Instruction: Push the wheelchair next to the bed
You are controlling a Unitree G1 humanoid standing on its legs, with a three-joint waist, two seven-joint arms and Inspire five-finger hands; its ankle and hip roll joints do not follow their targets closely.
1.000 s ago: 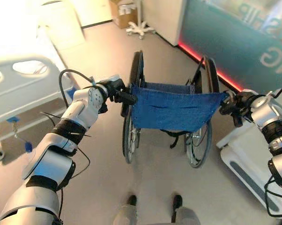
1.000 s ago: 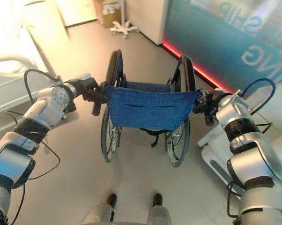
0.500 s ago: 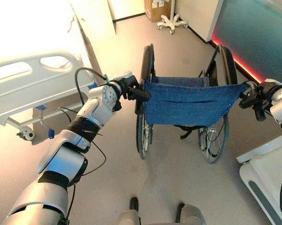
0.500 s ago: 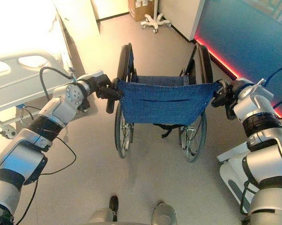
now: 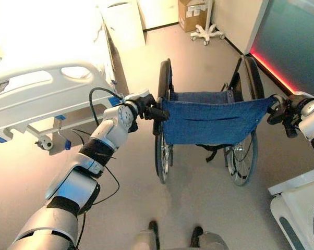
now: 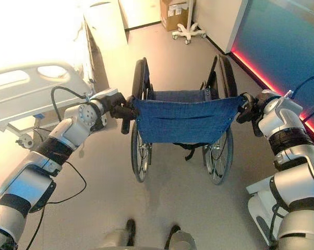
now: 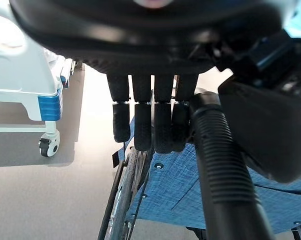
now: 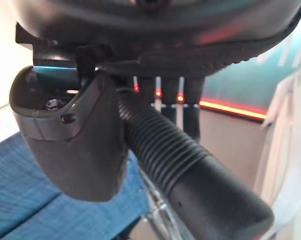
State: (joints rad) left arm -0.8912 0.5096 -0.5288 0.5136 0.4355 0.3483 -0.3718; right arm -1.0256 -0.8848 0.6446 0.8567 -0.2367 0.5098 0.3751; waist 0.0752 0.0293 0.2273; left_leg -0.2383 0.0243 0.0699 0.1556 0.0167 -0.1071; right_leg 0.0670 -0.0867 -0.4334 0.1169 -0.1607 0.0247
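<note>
Left eye view: both our left hand (image 5: 141, 105) and right hand (image 5: 282, 108) grip the wheelchair (image 5: 209, 122) handles; we steer gently left toward the bed (image 5: 42, 94), pushing faster with the right hand.

The wheelchair (image 5: 209, 122) has a back of woven blue cloth, matt and slightly rough, with thin shiny metal spokes and ribbed black rubber grips (image 7: 220, 170). The bed (image 5: 47, 94) rail looks like smooth white plastic. The floor (image 5: 198, 203) is smooth and faintly glossy.
</note>
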